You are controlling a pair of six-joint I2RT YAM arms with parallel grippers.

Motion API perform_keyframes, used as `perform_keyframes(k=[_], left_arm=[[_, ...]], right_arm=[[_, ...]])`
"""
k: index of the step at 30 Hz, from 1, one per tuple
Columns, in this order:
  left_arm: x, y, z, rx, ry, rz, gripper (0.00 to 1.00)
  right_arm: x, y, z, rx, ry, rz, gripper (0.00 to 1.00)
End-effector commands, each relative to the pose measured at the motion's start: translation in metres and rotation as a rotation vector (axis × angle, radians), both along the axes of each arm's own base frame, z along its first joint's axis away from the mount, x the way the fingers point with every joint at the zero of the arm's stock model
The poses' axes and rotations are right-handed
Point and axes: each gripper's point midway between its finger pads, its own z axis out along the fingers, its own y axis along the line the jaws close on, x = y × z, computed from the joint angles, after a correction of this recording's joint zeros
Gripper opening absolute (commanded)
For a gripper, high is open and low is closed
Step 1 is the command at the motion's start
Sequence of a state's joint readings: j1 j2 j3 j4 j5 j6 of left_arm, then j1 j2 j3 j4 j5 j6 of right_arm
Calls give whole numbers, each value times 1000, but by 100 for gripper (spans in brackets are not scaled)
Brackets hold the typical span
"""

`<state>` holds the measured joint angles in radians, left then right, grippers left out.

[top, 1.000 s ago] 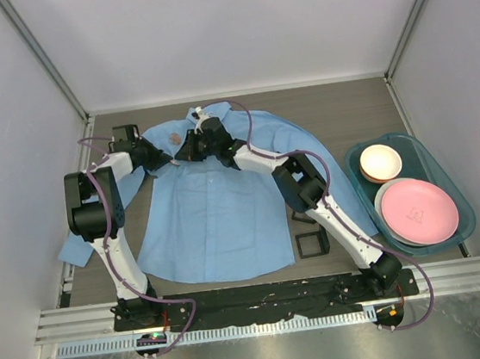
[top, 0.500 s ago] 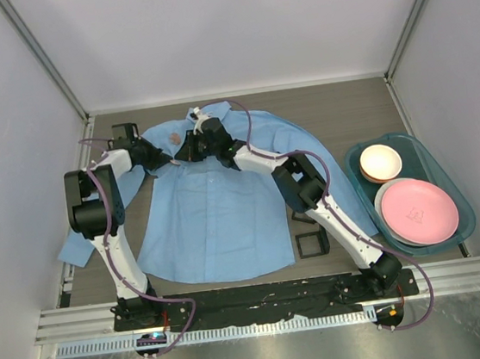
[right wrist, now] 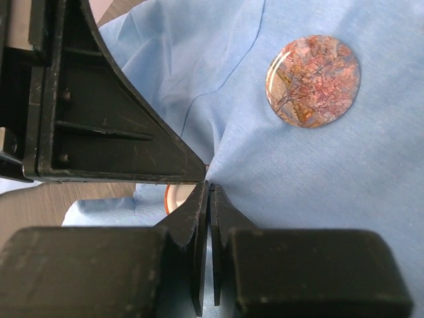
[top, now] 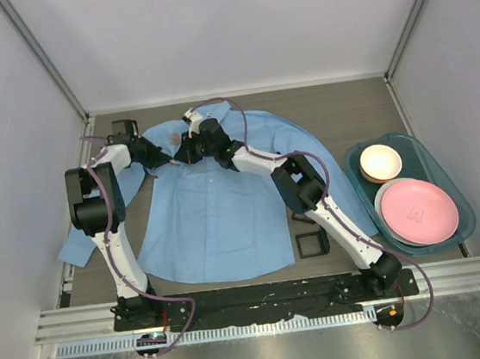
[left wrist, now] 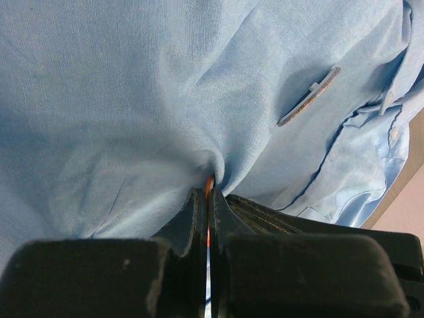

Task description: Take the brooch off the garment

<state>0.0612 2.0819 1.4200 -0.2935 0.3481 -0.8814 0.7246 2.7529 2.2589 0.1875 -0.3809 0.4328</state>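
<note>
On the table [top: 344, 107], the garment [top: 217, 208], a light blue shirt, is lying spread flat with its front facing up and its neck end pointing away from the arm bases. The brooch [top: 172, 138] is sitting on the cloth at that far end, on the left side of the chest. It is showing as a round, glossy disc with a mottled red-orange face in the right wrist view, and edge-on and tilted in the left wrist view.

The left gripper [left wrist: 209, 192] is pinching a thin, pale disc with an orange rim at the garment, its jaws pressed together with cloth gathering into the tips and creases radiating outward. The brooch is lying above and to the right of those tips, apart from them.

The right gripper [right wrist: 209, 189] is reaching across from the right, its jaws drawn to a thin slit and nipping the shirt fabric just beside the left gripper's finger. The brooch is sitting near these tips, up and to the right, and neither gripper is touching it.

At the right of the table, well apart from the grippers, a teal tray [top: 419, 155] is holding a pink plate [top: 419, 211] and a cream bowl [top: 380, 162]. Two black square frames [top: 311, 243] are lying beside the shirt's right hem.
</note>
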Motion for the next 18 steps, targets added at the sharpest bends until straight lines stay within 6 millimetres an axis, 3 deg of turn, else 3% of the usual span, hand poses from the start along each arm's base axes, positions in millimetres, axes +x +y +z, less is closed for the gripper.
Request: perform_keyframes(k=[1, 5, 11, 14, 18], left_arm=[[19, 5, 11, 31, -55, 4, 0], [25, 8, 15, 55, -61, -9, 0], [16, 19, 11, 153, -38, -50, 0], [7, 25, 5, 200, -18, -75, 0], [1, 27, 6, 237, -15, -93, 0]], right_arm=[[-51, 16, -11, -112, -13, 169, 9], [-53, 11, -23, -153, -5, 152, 9], [-32, -3, -18, -101, 107, 23, 11], [-24, -10, -17, -56, 168, -11, 15], [-16, -15, -7, 29, 234, -43, 27]])
